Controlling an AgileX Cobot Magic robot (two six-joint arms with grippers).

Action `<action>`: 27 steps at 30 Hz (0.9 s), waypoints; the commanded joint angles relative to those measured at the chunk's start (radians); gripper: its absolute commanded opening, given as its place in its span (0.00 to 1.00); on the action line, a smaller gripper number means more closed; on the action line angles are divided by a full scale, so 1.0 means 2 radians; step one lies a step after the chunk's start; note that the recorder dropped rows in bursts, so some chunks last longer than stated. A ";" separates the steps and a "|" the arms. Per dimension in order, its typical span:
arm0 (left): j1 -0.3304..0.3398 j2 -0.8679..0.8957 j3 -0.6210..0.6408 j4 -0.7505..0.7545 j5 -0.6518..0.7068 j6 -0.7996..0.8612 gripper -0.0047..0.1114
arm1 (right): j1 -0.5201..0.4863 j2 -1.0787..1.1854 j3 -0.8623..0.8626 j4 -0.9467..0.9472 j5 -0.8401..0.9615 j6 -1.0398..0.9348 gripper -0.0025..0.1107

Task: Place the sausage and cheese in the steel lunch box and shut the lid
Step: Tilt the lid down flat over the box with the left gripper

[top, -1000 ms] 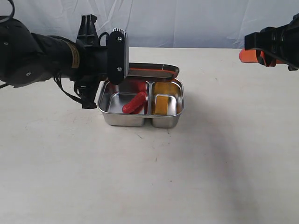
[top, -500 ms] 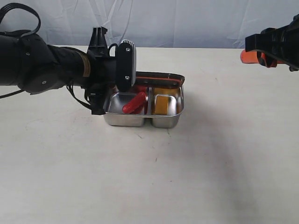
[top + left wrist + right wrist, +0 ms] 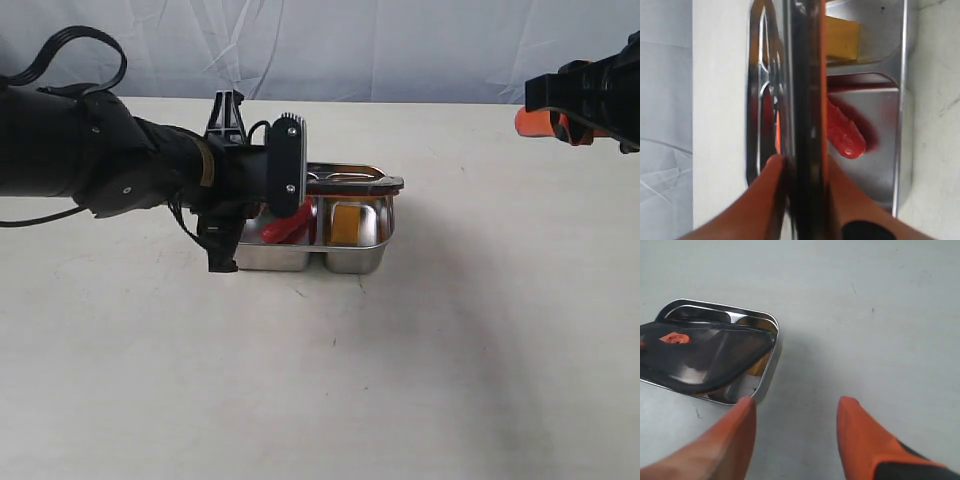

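Observation:
The steel lunch box [image 3: 345,258] stands mid-table. In its larger compartment lies the red sausage [image 3: 288,226] [image 3: 846,136]; the yellow-orange cheese [image 3: 346,222] [image 3: 841,39] sits in the smaller one. My left gripper [image 3: 300,185] [image 3: 802,161] is shut on the edge of the dark lid [image 3: 352,183] [image 3: 809,85] [image 3: 705,355], which hovers tilted just above the box, covering its back part. The orange valve [image 3: 675,338] shows on the lid. My right gripper [image 3: 545,122] [image 3: 797,402] hangs open, high at the right, holding nothing.
The pale table [image 3: 400,360] spreads all around the box. A grey cloth backdrop [image 3: 400,45] closes off the far edge. The bulky left arm [image 3: 90,165] reaches in from the left, close beside the box.
The left gripper has carried the lid forward and down over the box, still tilted. The right gripper has stayed put.

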 commanded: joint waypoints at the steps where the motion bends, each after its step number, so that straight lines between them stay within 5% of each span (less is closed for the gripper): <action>1: -0.005 0.007 0.003 -0.010 0.054 -0.005 0.40 | -0.002 -0.004 -0.001 -0.005 0.000 0.000 0.45; 16: -0.005 0.007 0.003 -0.057 0.062 -0.013 0.54 | -0.002 -0.004 -0.001 -0.004 0.008 0.007 0.45; 27: -0.005 0.007 0.003 -0.090 0.019 -0.014 0.55 | -0.002 -0.004 -0.001 -0.004 0.010 0.007 0.45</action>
